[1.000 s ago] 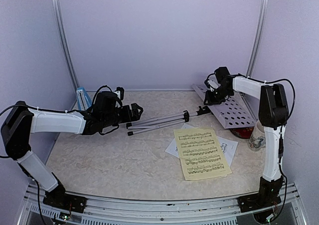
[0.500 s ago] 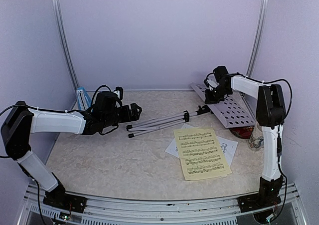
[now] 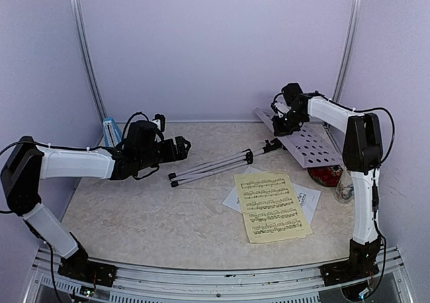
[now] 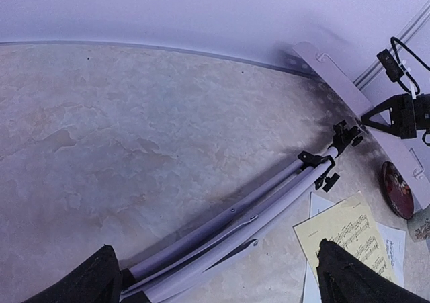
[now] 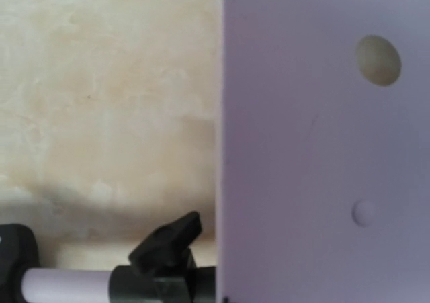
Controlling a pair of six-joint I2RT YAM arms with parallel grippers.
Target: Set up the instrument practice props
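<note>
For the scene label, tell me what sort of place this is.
Probably a robot test booth, not a music room: plain lilac walls framed by metal rails, two arms bolted to a marble-look table, and a folded music stand laid out as a prop.

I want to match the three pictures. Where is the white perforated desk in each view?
Top external: the desk is at far right.
Left wrist: the desk is at the upper right.
Right wrist: the desk fills the right half.
Shared landmark: the black clamp beside the desk.
</note>
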